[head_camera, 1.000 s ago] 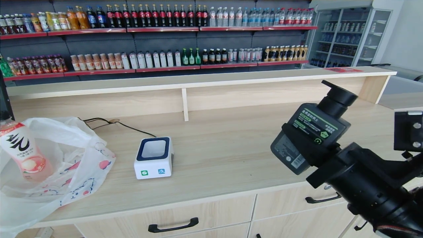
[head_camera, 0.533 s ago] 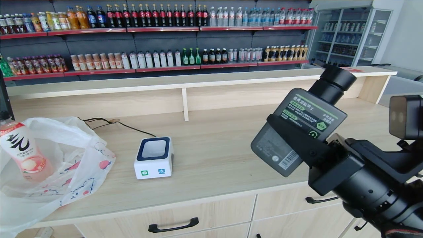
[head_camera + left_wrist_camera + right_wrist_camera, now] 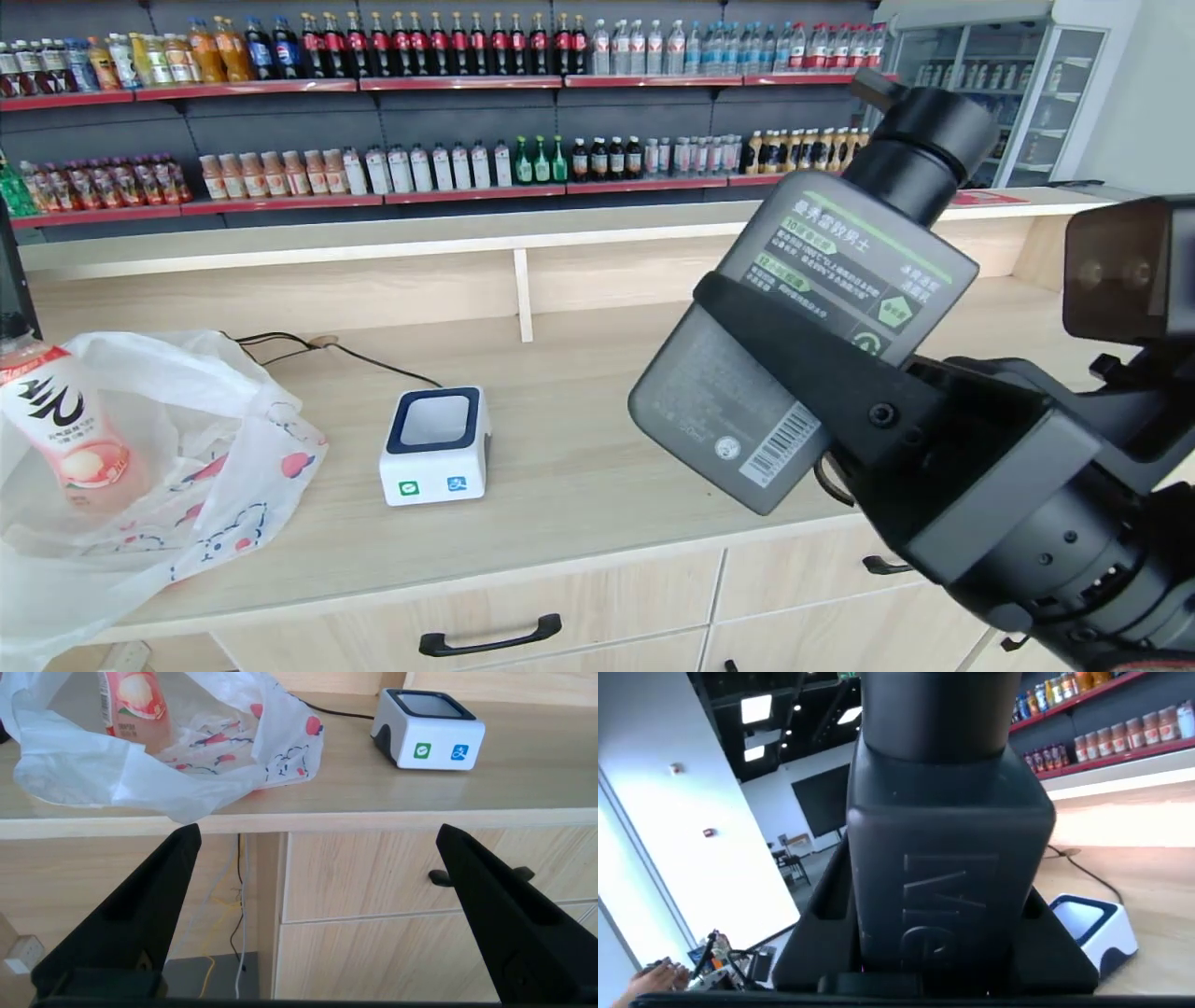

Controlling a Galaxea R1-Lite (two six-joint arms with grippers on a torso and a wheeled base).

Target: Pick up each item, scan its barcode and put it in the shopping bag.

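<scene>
The right gripper [image 3: 794, 341] is clamped on a dark pump bottle [image 3: 719, 401] and holds it tilted in the air over the right part of the surface [image 3: 597, 467], near its front edge, with the pump head pointing up and away. One finger crosses the flat back face at about mid-height, just above the barcode [image 3: 780, 443], so the code is uncovered. In the right wrist view the bottle [image 3: 948, 859] sits squarely between the jaws.

It looks like stiff, flat-sided plastic that should not give under the squeeze. If it is full it is probably fairly heavy, and the smooth faces could slip once it is tipped further. The middle of the body seems the right place to hold it; the pump neck looks too narrow and weak for that.

The scanner [image 3: 435, 446] stands left of the middle of the surface. The shopping bag [image 3: 187, 448] lies open at the left end with a pink drink bottle [image 3: 65, 420] inside. The left gripper [image 3: 313, 915] hangs spread wide and empty in front of the front edge.
</scene>
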